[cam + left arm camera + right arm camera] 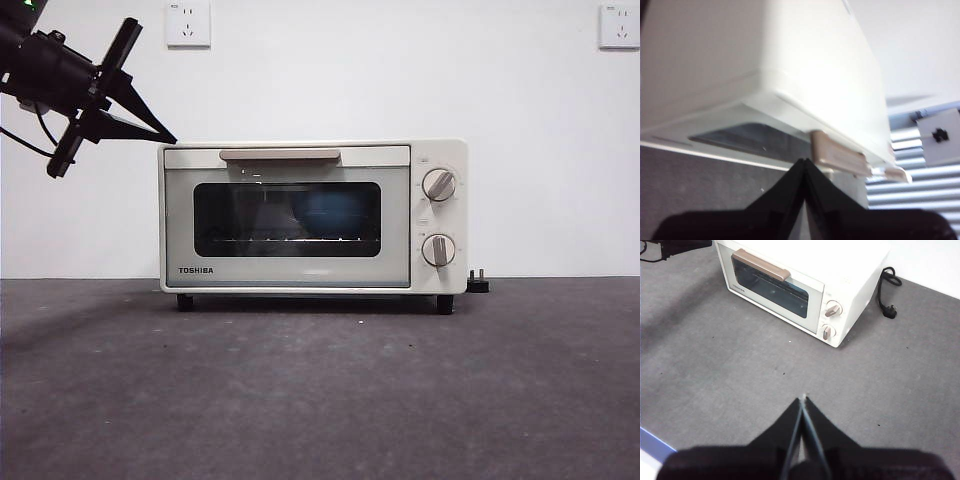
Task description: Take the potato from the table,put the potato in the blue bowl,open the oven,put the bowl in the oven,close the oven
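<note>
The cream-white oven (440, 155) stands at the back of the dark grey table (320, 390) with its door closed and the beige bar handle (280, 155) up. Through the dark glass a dim blue bowl (335, 212) shows on the rack. The potato is hidden. My left gripper (168, 137) hangs shut at the oven's top left corner, its tip (804, 161) close to the handle (837, 155) and holding nothing. My right gripper (803, 399) hovers shut over bare table, well in front of the oven (850, 270).
A black power cord with its plug (887, 305) lies on the table to the right of the oven, showing as a small plug (478, 283) by its foot. White wall sockets (188, 22) sit on the wall behind.
</note>
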You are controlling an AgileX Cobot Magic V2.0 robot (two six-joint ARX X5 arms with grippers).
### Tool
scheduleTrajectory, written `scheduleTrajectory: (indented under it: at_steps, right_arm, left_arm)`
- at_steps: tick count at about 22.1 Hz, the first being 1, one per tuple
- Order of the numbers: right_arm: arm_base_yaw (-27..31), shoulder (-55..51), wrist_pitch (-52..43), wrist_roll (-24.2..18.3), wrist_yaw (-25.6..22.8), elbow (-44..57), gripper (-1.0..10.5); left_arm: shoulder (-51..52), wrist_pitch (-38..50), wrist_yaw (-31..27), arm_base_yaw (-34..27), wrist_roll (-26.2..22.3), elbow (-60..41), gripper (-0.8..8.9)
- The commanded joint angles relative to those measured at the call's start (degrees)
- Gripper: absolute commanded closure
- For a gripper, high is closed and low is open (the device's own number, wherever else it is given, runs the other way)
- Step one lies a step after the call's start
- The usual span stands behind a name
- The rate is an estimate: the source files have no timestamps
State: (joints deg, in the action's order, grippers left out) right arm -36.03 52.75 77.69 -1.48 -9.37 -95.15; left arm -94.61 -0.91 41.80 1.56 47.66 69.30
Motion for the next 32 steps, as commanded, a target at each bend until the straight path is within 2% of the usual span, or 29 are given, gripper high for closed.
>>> scheduleTrajectory:
  at_steps: [1, 6, 11, 16, 19, 21, 24, 27, 32]
  right_arm:
    - [-0.1, 0.3, 1.0, 1.6, -2.4, 0.4, 9.5]
    - [-0.1, 0.3, 1.0, 3.0, -9.2, 0.4, 9.5]
    - [-0.1, 0.3, 1.0, 3.2, -9.8, 0.4, 9.5]
    - [-0.1, 0.3, 1.0, 4.5, -9.8, 0.4, 9.5]
    - [-0.1, 0.3, 1.0, 7.9, -9.7, 0.4, 9.5]
    - [-0.1, 0.3, 1.0, 7.9, -9.8, 0.4, 9.5]
    - [-0.1, 0.3, 1.0, 7.8, -9.8, 0.4, 9.5]
    - [-0.1, 0.3, 1.0, 7.5, -9.8, 0.4, 9.5]
    - [-0.1, 0.5, 1.0, 7.5, -9.8, 0.4, 9.5]
  left_arm:
    - [-0.2, 0.3, 3.0, 0.0, -0.4, -0.2, 8.2]
    - [0.2, 0.2, 10.1, 0.0, -3.8, -0.2, 8.2]
    - [2.0, -3.2, 16.2, 0.2, -9.9, -0.2, 8.2]
    - [7.8, -14.8, 17.1, 0.9, -19.4, -0.2, 8.21]
    - [13.4, -24.8, 16.6, 0.9, -28.3, -0.2, 8.21]
    - [17.9, -31.7, 15.6, 0.9, -34.5, -0.2, 8.2]
    - [25.0, -40.4, 11.6, 0.9, -40.5, -0.2, 8.2]
    - [32.2, -45.4, 6.9, 0.9, -42.2, -0.2, 8.2]
    - [42.5, -47.3, 1.2, 0.9, -41.9, -0.2, 8.18]
